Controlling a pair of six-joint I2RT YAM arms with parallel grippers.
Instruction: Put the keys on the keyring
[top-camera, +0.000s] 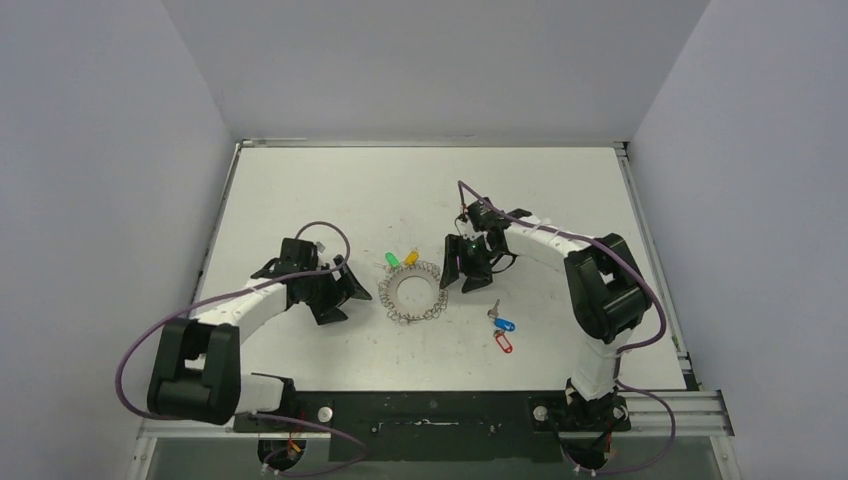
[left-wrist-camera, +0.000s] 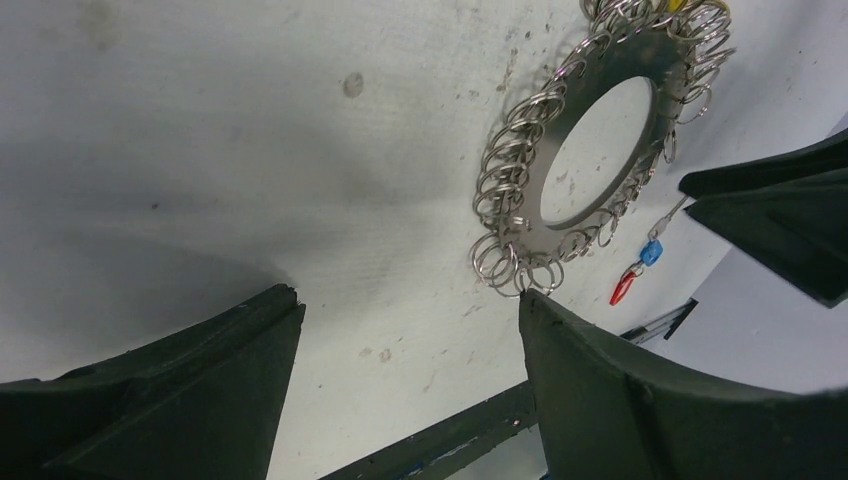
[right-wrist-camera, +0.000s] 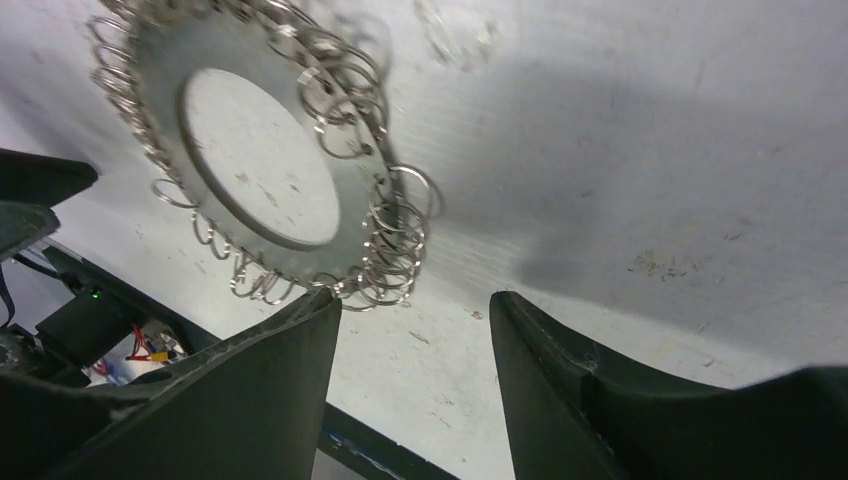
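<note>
The keyring (top-camera: 412, 291), a flat grey ring edged with small wire loops, lies mid-table between both grippers. In the wrist views the keyring (left-wrist-camera: 640, 55) (right-wrist-camera: 190, 50) lies flat just beyond the fingertips. Two keys rest on the table to its right, apart from it: the blue-tagged key (top-camera: 505, 324) (left-wrist-camera: 651, 252) and the red-tagged key (top-camera: 503, 343) (left-wrist-camera: 622, 288). My left gripper (top-camera: 350, 293) (left-wrist-camera: 408, 300) is open and empty, one fingertip at the ring's loops. On the ring's right side my right gripper (top-camera: 462, 275) (right-wrist-camera: 412, 298) is open and empty, one tip over the loops.
A green tag (top-camera: 392, 260) and a yellow tag (top-camera: 410, 258) sit at the keyring's far edge. White walls enclose the table on three sides. A black rail (top-camera: 430, 412) runs along the near edge between the arm bases.
</note>
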